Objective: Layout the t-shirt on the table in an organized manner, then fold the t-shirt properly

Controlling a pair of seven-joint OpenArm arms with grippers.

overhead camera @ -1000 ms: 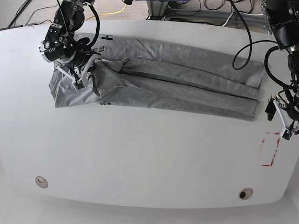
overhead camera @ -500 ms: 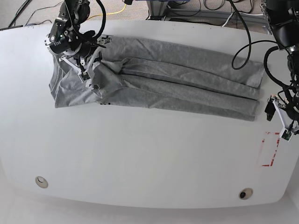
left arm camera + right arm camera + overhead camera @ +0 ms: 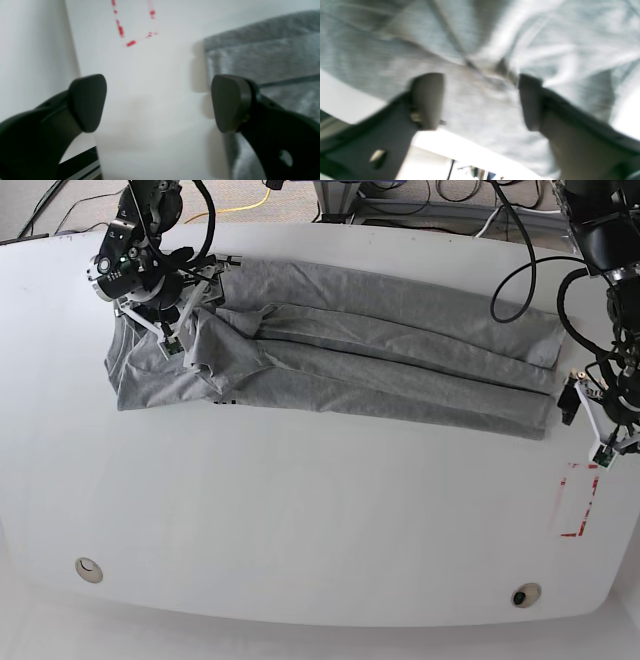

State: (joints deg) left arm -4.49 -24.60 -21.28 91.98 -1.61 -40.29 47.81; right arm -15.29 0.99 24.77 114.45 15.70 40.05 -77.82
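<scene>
The heather-grey t-shirt (image 3: 380,365) lies across the back of the white table (image 3: 320,510), folded lengthwise into a long band with wrinkled folds at its left end. A bit of black lettering (image 3: 225,401) shows at its front edge. My right gripper (image 3: 190,312) is open just above the bunched left end; in the blurred right wrist view it (image 3: 480,101) has grey cloth (image 3: 480,37) across the gap and holds nothing. My left gripper (image 3: 588,430) is open and empty beside the shirt's right end. In the left wrist view it (image 3: 158,105) hovers over bare table, the shirt's edge (image 3: 262,50) by its right finger.
A red tape rectangle (image 3: 578,500) is at the right front, also in the left wrist view (image 3: 132,25). Two round grommets (image 3: 88,569) (image 3: 521,595) sit near the front edge. Cables (image 3: 520,270) hang over the back right. The table's right edge is close to my left gripper.
My right gripper has shifted back over the shirt's left end, and the folds there have bunched a little. My left gripper has moved slightly toward the shirt's right end.
</scene>
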